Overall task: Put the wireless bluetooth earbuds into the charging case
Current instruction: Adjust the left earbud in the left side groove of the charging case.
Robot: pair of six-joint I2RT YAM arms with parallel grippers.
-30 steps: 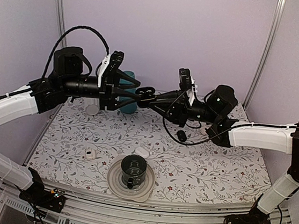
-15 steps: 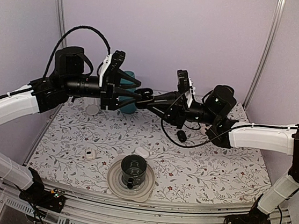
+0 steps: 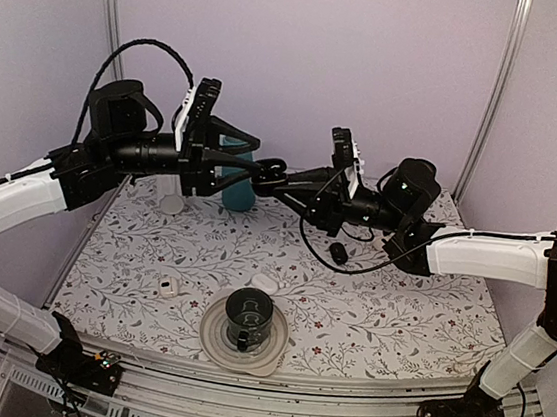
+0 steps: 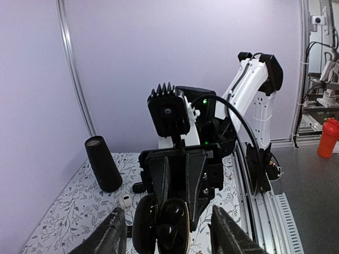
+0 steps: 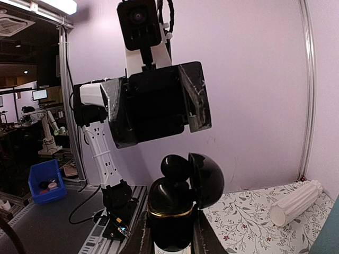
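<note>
My right gripper is shut on the glossy black charging case, holding it upright in the air with its lid swung open. One of the wireless bluetooth earbuds sticks up out of the case's top. In the left wrist view the open case shows dark rounded pieces in its wells. My left gripper faces it, open, a finger on each side and not touching it. From above, both grippers meet at the case over the back of the table.
On the flowered table lie a black oval pod, a white case and a small white piece. A dark cup on a plate stands near the front. A teal bottle stands and a white ribbed cylinder lies at the back left.
My left arm has lifted and drawn back a little to the left, uncovering more of the teal bottle. The right gripper has kept the case almost still.
</note>
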